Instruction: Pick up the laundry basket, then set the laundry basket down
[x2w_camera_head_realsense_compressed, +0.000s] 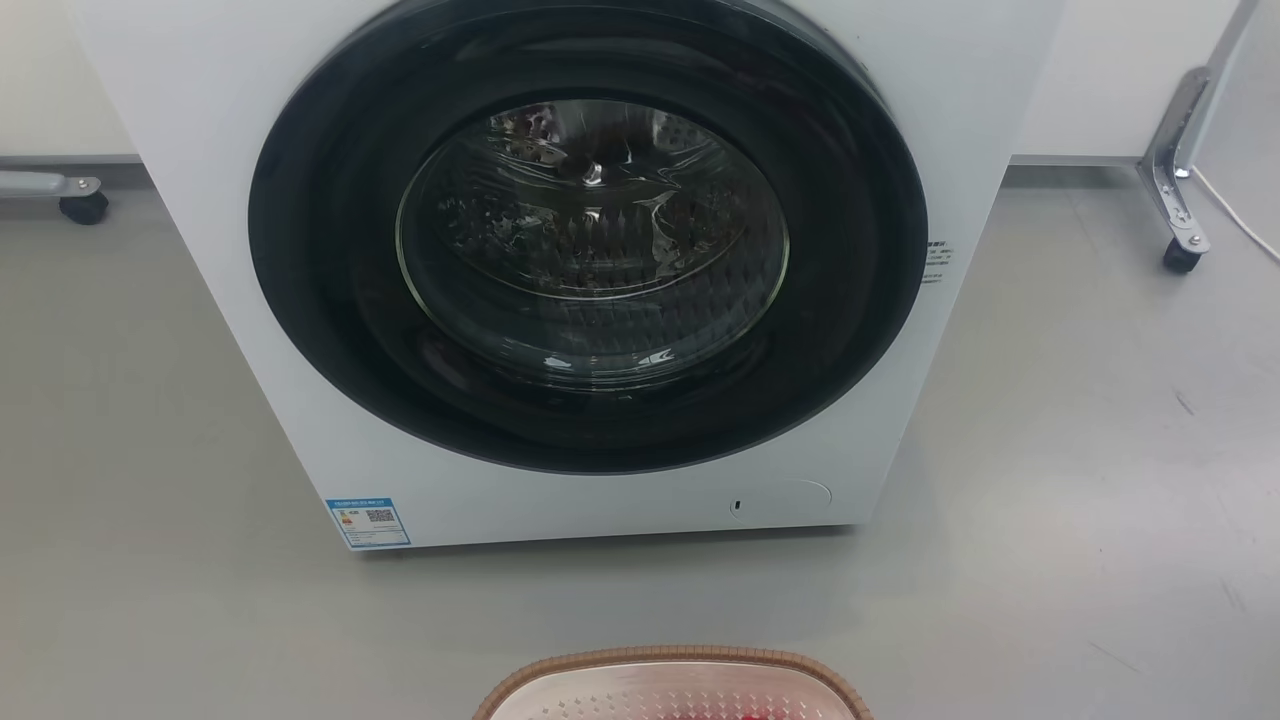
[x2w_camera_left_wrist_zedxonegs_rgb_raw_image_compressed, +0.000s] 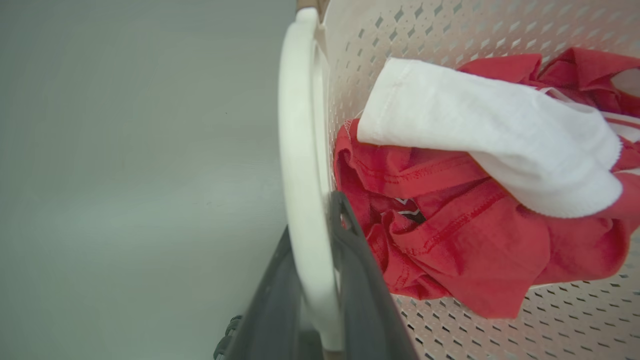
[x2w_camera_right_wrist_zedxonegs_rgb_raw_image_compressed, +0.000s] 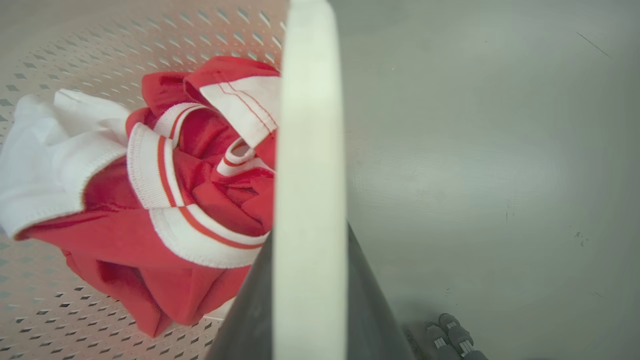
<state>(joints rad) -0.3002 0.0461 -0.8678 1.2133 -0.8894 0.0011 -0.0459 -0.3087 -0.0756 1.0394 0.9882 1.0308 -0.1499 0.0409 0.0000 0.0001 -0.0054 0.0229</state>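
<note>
The laundry basket (x2w_camera_head_realsense_compressed: 680, 657) shows its brown woven-look far rim at the bottom edge of the head view, in front of the washer. In the left wrist view my left gripper (x2w_camera_left_wrist_zedxonegs_rgb_raw_image_compressed: 312, 220) is shut on one white loop handle (x2w_camera_left_wrist_zedxonegs_rgb_raw_image_compressed: 299, 125), one dark finger on each side, beside the perforated cream wall (x2w_camera_left_wrist_zedxonegs_rgb_raw_image_compressed: 450, 25). In the right wrist view my right gripper (x2w_camera_right_wrist_zedxonegs_rgb_raw_image_compressed: 309, 240) is shut on the other white handle (x2w_camera_right_wrist_zedxonegs_rgb_raw_image_compressed: 310, 125) in the same way. Red clothing (x2w_camera_left_wrist_zedxonegs_rgb_raw_image_compressed: 450, 240) and a white cloth (x2w_camera_left_wrist_zedxonegs_rgb_raw_image_compressed: 490, 135) lie inside the basket. Whether the basket rests on the floor I cannot tell.
A white front-loading washer (x2w_camera_head_realsense_compressed: 930, 120) with a shut round dark door (x2w_camera_head_realsense_compressed: 590, 260) stands straight ahead on the grey floor (x2w_camera_head_realsense_compressed: 1080, 480). Metal legs on casters stand at the far right (x2w_camera_head_realsense_compressed: 1180, 250) and far left (x2w_camera_head_realsense_compressed: 80, 205).
</note>
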